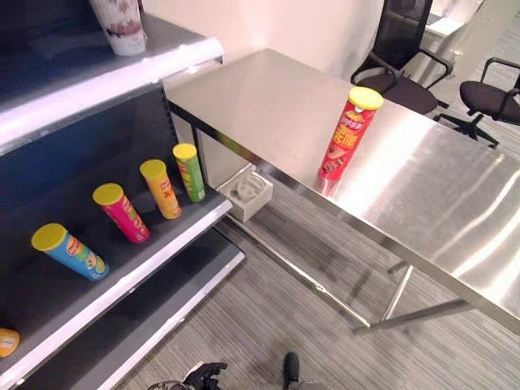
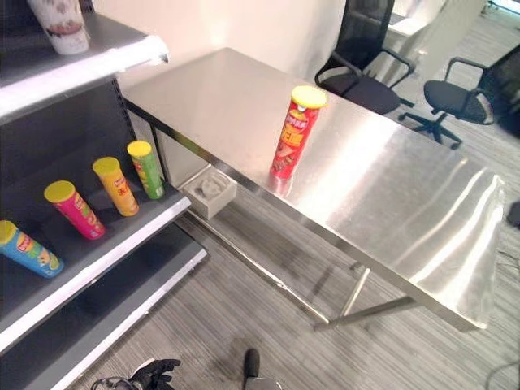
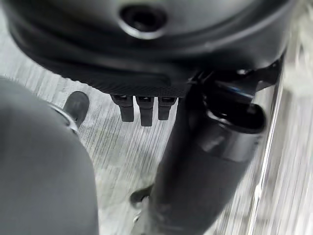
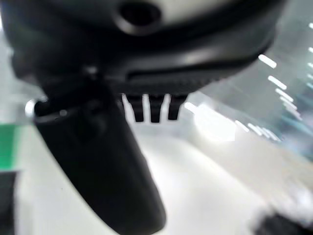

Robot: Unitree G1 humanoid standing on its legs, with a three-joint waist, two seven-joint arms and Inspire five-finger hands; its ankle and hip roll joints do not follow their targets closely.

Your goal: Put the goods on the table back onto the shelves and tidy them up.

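Red can (image 1: 347,132) upright at one o'clock on table (image 1: 455,203), awaiting shelving beside four cans standing at nine. Left hand (image 3: 142,105), right hand (image 4: 154,107): fingers straight, empty.

red can (image 1: 346,134) unobstructed — bare table (image 1: 268,97) around

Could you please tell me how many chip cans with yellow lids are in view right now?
5: a red can upright on the steel table, and four on the middle shelf: green, orange, pink and blue. More may be hidden.
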